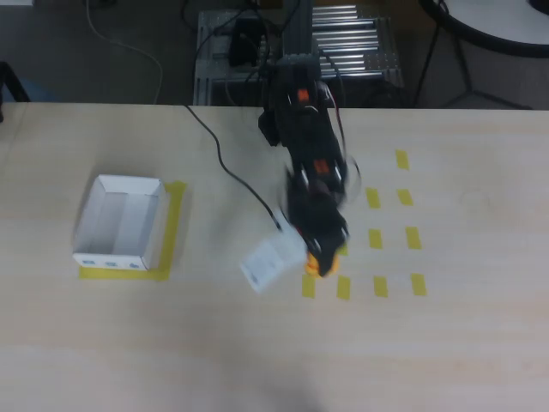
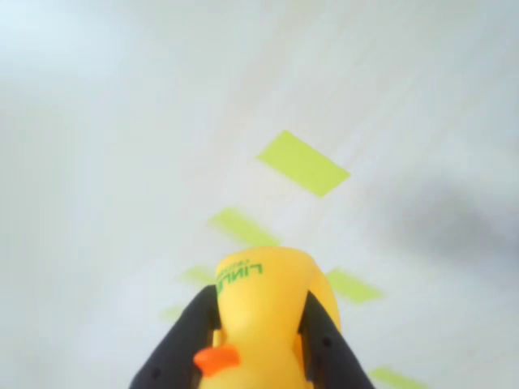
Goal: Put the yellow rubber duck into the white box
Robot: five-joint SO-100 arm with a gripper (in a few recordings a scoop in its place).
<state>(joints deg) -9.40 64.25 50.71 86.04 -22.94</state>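
A: Pale wood-grain surface (image 1: pixel 446 343), matte, w/ small yellow tape strips (image 1: pixel 378 287) in a grid on the right of the overhead view. Metal frame and cables behind it.

B: Duck?

A: Yellow rubber duck (image 2: pixel 263 324) is held. Wrist view: black fingers (image 2: pixel 185 336) closed on both flanks, orange beak toward the camera, green lettering on the body. Overhead view: duck (image 1: pixel 319 262) at the tip of the black arm (image 1: pixel 309 163), over the tape grid. Looks lifted, but can't confirm clearance from the surface.

B: Box?

A: White box (image 1: pixel 120 221), open-topped cardboard, low walls, blue marks on the near side. Sits on a yellow tape outline at left in the overhead view, well apart from the duck.

B: Handling?

A: Judgement: light, hollow, soft, so it gives under squeeze. Smooth rounded skin, approx. no flat faces, so it may squirm or pop out if pinched hard. Best hold is across the widest part of the body, as now, not the head.

B: Anything else?

A: Arm blurred in the overhead view. White block (image 1: pixel 273 262) beside the duck appears to be part of the arm.
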